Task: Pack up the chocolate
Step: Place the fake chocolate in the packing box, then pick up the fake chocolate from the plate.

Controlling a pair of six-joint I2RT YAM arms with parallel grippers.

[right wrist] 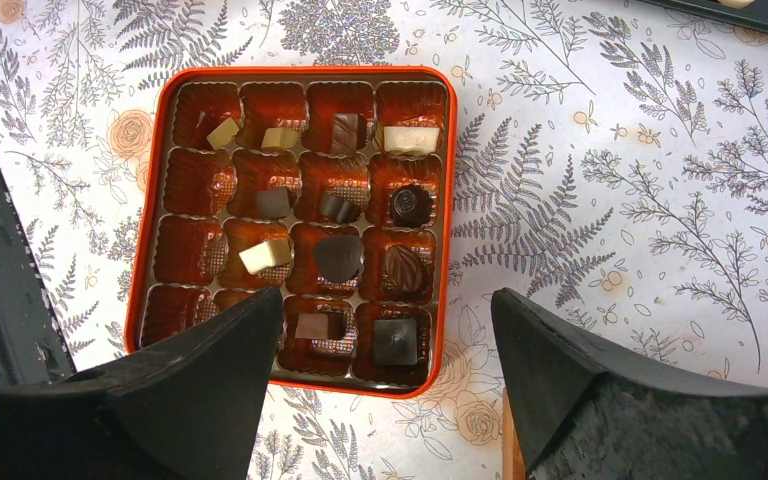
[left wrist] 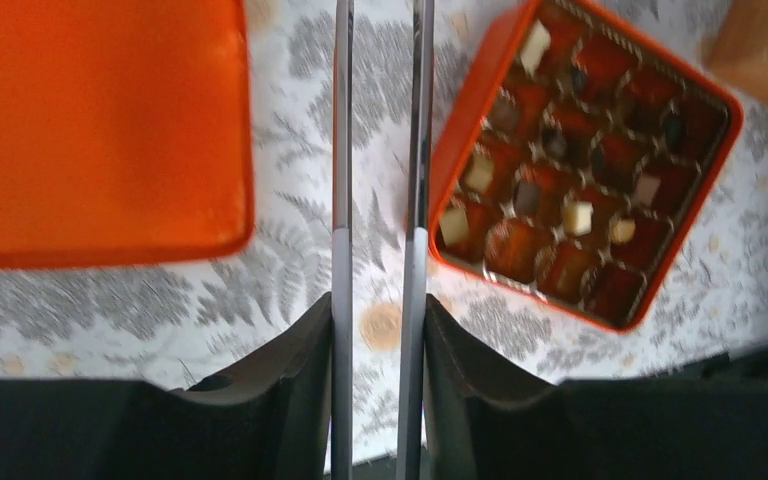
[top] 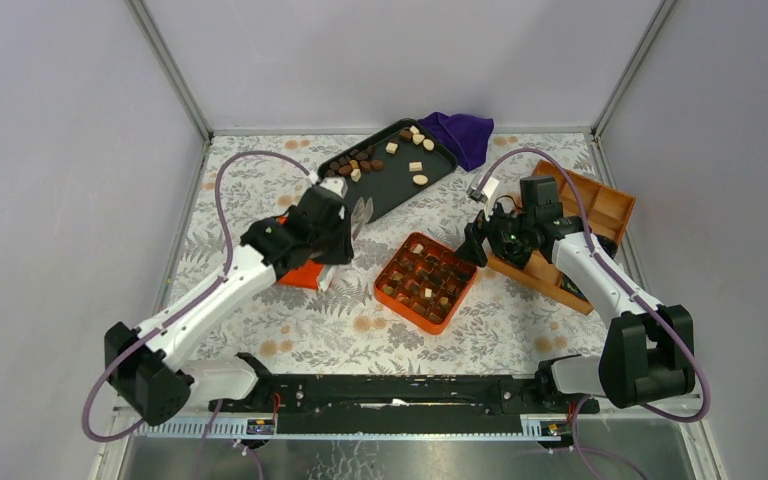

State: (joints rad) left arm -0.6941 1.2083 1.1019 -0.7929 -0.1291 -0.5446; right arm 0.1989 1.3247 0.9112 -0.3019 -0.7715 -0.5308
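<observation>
Your left claw (top: 358, 212) hangs just beside the tray (top: 392, 190) of loose chocolate (top: 360, 165), upper left of the partly filled orange box (right wrist: 305, 72), blades narrowly apart (tips cropped in its wrist view, so I cannot tell whether a piece is pinched). Carry low and drop into an empty cell, left column in the right wrist view. Your right claw (right wrist: 385, 300) hovers over the box, wide apart, empty.
</observation>
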